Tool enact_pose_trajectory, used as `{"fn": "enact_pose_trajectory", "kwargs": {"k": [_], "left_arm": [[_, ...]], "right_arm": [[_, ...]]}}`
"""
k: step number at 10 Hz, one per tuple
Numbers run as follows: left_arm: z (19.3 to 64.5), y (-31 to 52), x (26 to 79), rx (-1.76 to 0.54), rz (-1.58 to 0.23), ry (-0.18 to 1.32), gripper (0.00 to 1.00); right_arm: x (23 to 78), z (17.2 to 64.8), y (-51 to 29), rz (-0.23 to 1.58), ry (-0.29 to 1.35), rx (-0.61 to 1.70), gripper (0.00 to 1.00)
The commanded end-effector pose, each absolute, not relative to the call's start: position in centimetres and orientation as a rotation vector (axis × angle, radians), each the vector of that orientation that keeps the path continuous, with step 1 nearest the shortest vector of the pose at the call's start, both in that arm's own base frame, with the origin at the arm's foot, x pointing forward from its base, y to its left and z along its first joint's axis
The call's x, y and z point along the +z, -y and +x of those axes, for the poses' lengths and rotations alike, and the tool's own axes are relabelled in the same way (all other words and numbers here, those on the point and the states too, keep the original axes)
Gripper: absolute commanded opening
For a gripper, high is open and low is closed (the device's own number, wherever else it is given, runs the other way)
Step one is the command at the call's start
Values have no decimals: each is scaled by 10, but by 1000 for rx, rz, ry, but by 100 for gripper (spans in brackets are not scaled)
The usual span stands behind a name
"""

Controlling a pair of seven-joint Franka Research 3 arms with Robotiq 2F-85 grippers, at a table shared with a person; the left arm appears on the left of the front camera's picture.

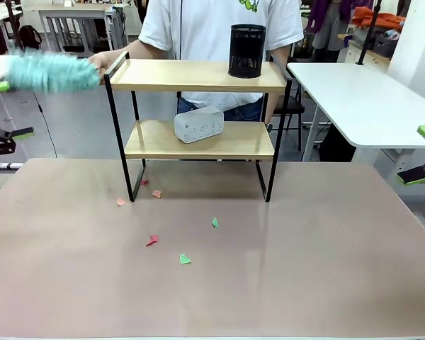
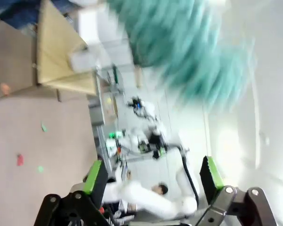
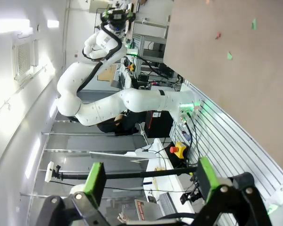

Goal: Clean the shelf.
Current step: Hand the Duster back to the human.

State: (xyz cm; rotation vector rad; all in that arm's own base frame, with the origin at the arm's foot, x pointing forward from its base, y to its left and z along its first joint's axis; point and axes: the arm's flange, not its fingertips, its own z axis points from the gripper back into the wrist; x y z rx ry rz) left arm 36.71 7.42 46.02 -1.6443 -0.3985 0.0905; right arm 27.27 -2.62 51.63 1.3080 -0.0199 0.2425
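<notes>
No legible writing appears on the shelf (image 1: pixel 198 74), which stands at the far middle of the desk (image 1: pixel 304 283); its top board carries a black mesh cup (image 1: pixel 246 50), contents hidden, and its lower board a white block (image 1: pixel 198 124). A motion-blurred teal duster (image 1: pixel 51 71) sits at the shelf's left end in the person's hand (image 1: pixel 99 62). Left gripper (image 2: pixel 153 176) and right gripper (image 3: pixel 148 181) fingers are spread apart, gripping nothing.

I count one shelf (image 1: pixel 198 106) with two boards, one black mesh cup (image 1: pixel 246 51) on top, one white power strip (image 1: pixel 198 125) on the lower board. One teal duster (image 1: pixel 51 71). Six paper scraps on the surface (image 1: pixel 304 269): three reddish (image 1: pixel 151 241), two green (image 1: pixel 185 259), plus one more by the leg, colour unclear.
</notes>
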Motion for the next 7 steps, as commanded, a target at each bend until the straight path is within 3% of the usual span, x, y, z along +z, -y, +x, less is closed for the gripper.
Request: {"fn": "enact_pose_trajectory", "kwargs": {"k": [1, 2, 3, 5, 7], "left_arm": [[327, -49, 485, -79, -1646, 365, 100], [325, -33, 489, -105, -1614, 346, 100], [329, -20, 488, -135, -1608, 308, 100], [338, -5, 481, -130, -1600, 268, 100], [334, -8, 490, -146, -1597, 285, 100]], "right_arm": [[519, 286, 8, 1343, 65, 129, 100], [518, 307, -17, 1428, 115, -26, 100], [504, 324, -42, 1477, 142, -30, 100], [459, 349, -69, 1618, 3, -25, 100], [443, 358, -68, 1554, -100, -23, 100]]}}
